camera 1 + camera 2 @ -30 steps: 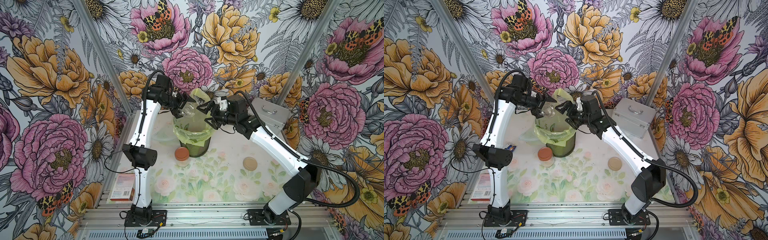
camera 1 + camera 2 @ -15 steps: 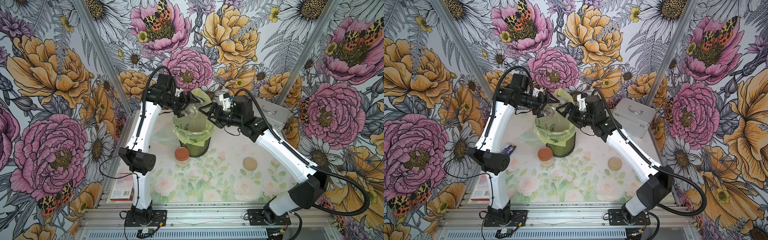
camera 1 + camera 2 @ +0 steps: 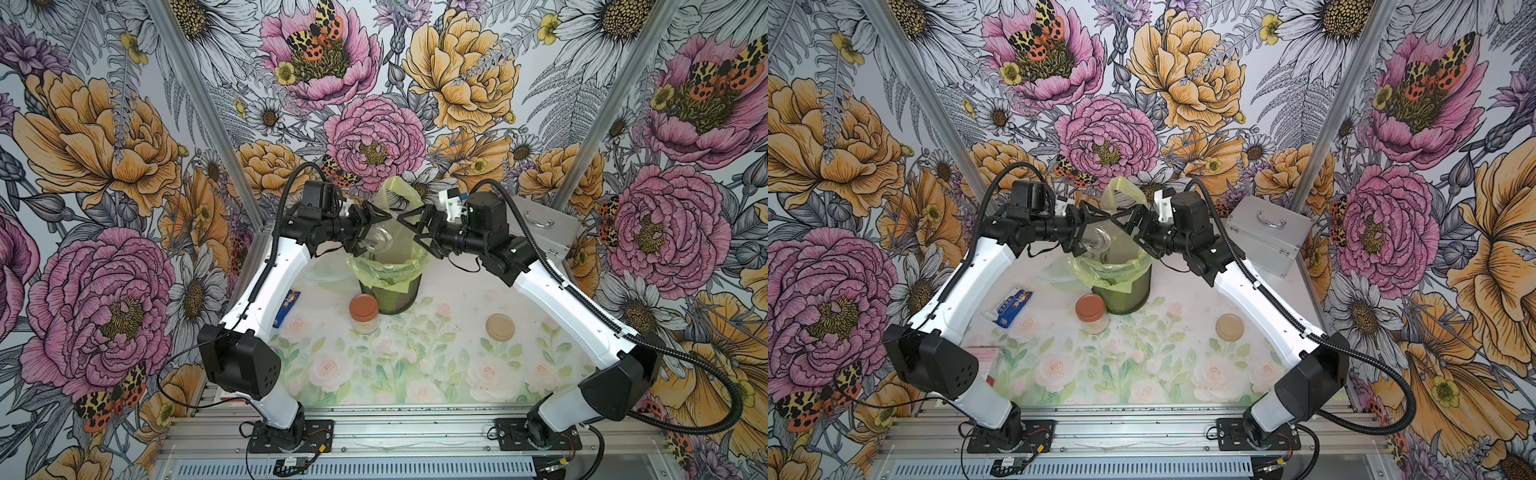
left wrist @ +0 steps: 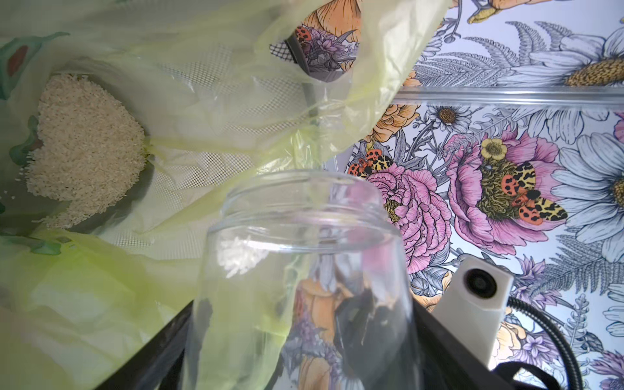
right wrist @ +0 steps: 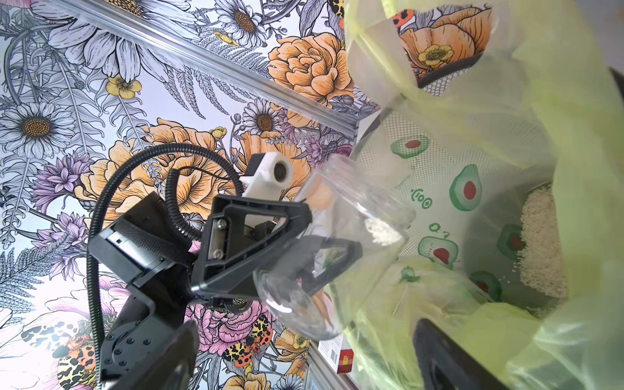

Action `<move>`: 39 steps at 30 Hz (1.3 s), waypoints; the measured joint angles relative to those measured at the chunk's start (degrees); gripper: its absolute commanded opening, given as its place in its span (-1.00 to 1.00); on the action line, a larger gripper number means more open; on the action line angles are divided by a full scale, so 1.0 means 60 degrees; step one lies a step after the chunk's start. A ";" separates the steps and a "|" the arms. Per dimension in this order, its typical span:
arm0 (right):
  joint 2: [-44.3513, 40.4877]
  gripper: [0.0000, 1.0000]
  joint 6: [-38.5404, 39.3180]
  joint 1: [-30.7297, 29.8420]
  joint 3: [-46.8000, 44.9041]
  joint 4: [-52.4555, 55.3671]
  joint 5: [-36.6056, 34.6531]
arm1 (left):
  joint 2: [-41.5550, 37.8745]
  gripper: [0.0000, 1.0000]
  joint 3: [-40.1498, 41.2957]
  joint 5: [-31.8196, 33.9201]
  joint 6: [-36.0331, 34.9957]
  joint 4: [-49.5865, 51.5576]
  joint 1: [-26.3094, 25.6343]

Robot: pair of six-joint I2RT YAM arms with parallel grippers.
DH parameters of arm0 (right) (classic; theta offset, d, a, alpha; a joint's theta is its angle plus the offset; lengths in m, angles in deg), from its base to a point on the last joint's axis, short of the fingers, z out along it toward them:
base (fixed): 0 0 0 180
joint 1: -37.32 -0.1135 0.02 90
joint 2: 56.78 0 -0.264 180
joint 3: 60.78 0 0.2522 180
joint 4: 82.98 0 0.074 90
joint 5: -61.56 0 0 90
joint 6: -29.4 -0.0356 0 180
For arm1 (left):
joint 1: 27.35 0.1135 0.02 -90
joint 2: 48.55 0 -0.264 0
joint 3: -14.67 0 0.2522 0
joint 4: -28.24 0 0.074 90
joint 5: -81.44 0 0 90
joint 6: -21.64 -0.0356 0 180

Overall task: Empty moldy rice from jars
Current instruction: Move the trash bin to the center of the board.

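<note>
Left wrist view looks into the mesh bin [image 4: 299, 59] and its yellow-green bag [image 4: 202, 111], set at twelve o'clock on the tabletop [image 3: 415, 374]. Above its mouth the left gripper [image 3: 374, 235] has its fingers clamped on the open jar [image 3: 379, 241], tipped about level. The right gripper [image 3: 409, 232], at three o'clock of that jar, is spread wide and empty. The second jar [image 3: 364, 316], its copper lid on, stands at seven o'clock of the bin, and a loose beige lid [image 3: 500, 327] at four. Most moldy rice [image 4: 84, 145] lies heaped in the bag; a small clump [image 4: 236, 256] clings inside the held jar. Roughly half done, I judge.
</note>
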 measured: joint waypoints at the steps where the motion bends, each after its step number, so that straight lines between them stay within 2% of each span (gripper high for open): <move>1: -0.0022 1.00 0.0007 0.0000 -0.0036 -0.0007 0.0007 | 0.0000 -1.00 0.0015 -0.0007 0.0193 -0.0076 0.0000; 11: -0.0036 0.99 0.0233 -0.0066 -0.0193 -0.0033 0.0000 | -0.0004 -1.00 0.0317 -0.0346 0.1599 -0.0652 0.0007; 15: -0.0036 1.00 0.0237 -0.0131 -0.0208 -0.0029 0.0000 | -0.0007 -1.00 0.0474 -0.0382 0.2036 -0.0474 0.0025; 18: -0.0036 0.99 0.0382 -0.0233 -0.0204 -0.0025 -0.0007 | 0.0073 -1.00 0.0106 -0.0568 0.2102 0.0022 0.0033; 27: -0.0036 0.99 0.2874 -0.0550 0.0029 0.0856 -0.0426 | 0.0244 -1.00 -0.0951 -0.1337 0.2047 0.1388 0.0382; 31: -0.0036 0.99 0.3982 -0.0725 0.0306 0.1126 -0.0637 | 0.0816 -1.00 -0.1694 -0.1668 0.1825 0.2153 0.0437; 39: 0.0244 1.00 0.5085 -0.0841 0.0623 0.1195 -0.0769 | 0.1803 -1.00 -0.2707 -0.2364 0.1413 0.3206 0.0517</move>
